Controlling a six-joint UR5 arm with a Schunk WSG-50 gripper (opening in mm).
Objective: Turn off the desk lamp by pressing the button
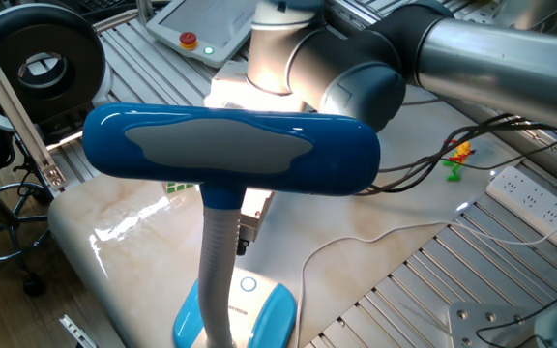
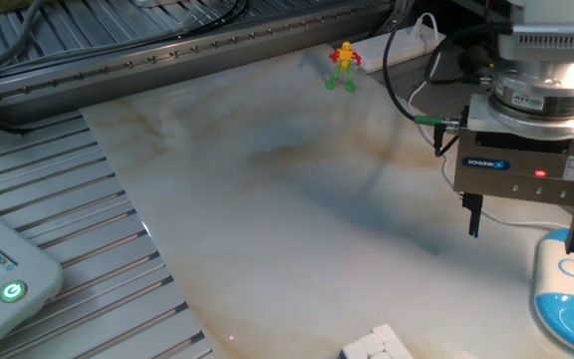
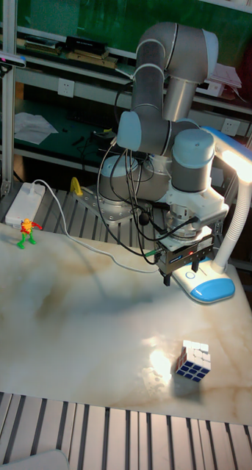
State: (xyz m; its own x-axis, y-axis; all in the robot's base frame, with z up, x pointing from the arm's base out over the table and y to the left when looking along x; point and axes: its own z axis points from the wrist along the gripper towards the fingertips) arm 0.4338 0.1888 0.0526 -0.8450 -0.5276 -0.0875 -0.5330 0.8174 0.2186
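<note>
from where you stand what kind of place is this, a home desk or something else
Probably a robotics lab bench, not a home desk: a grey industrial robot arm stands over a marble-look tabletop, with a grey tablet-like controller with a red button and metal shelving behind.

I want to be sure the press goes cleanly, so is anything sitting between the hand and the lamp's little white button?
Nothing visible does. The hand hangs open just above the base of the desk lamp, one finger near the button, with only bare air between them. The Rubik's cube lies well aside.
</note>
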